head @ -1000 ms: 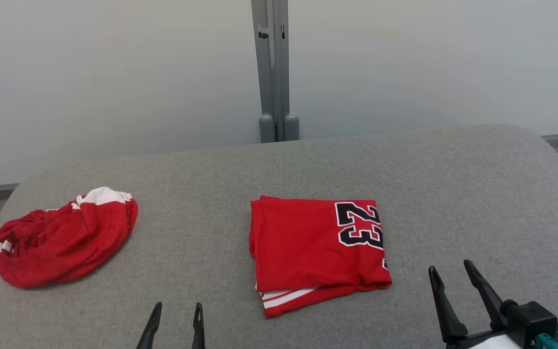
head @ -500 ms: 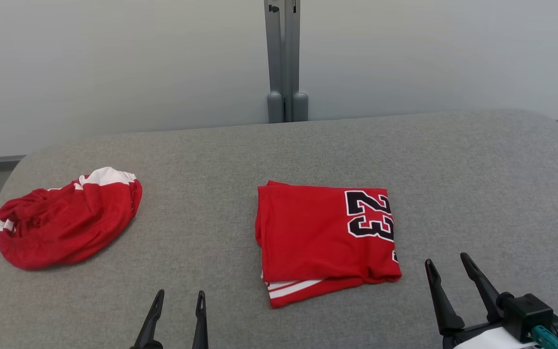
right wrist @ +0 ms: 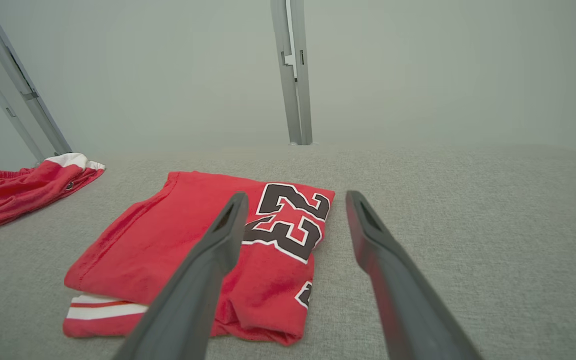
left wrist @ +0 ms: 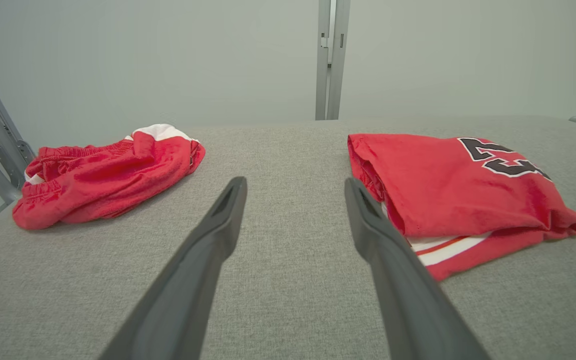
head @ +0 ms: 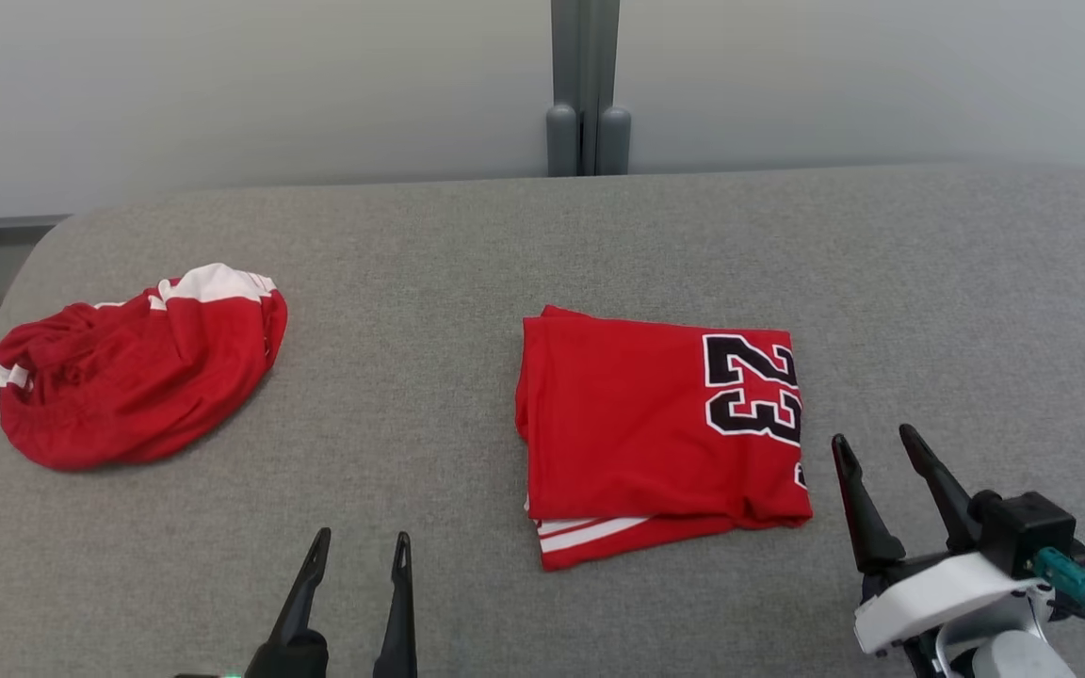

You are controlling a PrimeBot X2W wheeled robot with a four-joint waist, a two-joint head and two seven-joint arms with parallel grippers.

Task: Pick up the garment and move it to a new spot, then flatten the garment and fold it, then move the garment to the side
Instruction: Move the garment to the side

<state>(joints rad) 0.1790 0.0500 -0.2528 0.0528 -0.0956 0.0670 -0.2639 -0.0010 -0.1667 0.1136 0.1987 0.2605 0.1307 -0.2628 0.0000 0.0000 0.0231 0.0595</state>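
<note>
A folded red garment [head: 655, 424] with a black "23" and white stripes at its near edge lies flat in the middle of the grey table [head: 524, 235]. It also shows in the left wrist view [left wrist: 448, 185] and the right wrist view [right wrist: 193, 240]. A second red and white garment [head: 137, 372], crumpled, lies at the table's far left. My left gripper [head: 361, 537] is open over bare table near the front edge, left of the folded garment. My right gripper [head: 873, 436] is open just off the folded garment's near right corner. Both hold nothing.
A grey post [head: 585, 85] stands against the pale wall behind the table's far edge. The table's rounded left corner [head: 43, 245] lies just beyond the crumpled garment. Bare cloth surface stretches to the right of the folded garment [head: 976, 311].
The head camera has tilted down and shifted, so the whole scene sits higher and further right. My right gripper has come forward beside the folded garment's right edge. Neither garment has moved.
</note>
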